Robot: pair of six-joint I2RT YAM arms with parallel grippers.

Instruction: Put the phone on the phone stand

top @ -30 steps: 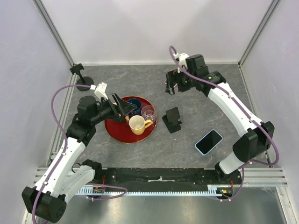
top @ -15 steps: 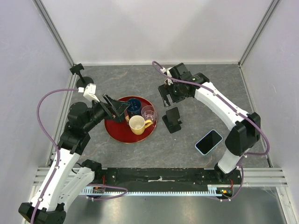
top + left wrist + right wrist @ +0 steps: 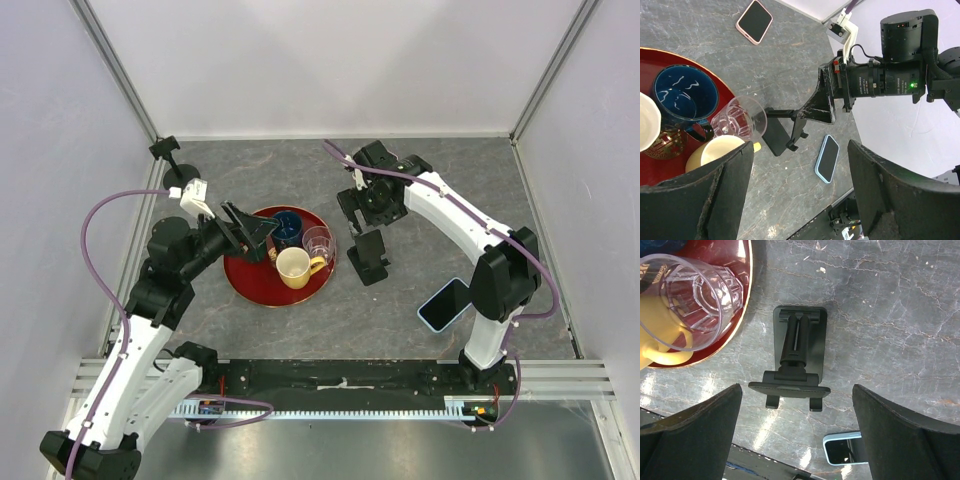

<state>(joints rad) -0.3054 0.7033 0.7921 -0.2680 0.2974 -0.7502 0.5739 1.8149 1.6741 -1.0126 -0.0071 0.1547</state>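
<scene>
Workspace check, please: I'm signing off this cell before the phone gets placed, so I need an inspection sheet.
Surface: grey stone-look table, no spills seen.
Job's things: blue-cased phone flat, screen up, near right arm's base; phone stand upright, empty, apart from red tray.
Clutter: tray holds blue mug, yellow mug, clear glass; pink-cased phone flat, left wrist view only; black mount, far-left corner.
Hands: left hand open, empty, over tray edge; right hand open, empty, above stand.
Cables: purple cable along each arm; left one loops wide.
Surroundings: white walls, metal corner posts.
</scene>
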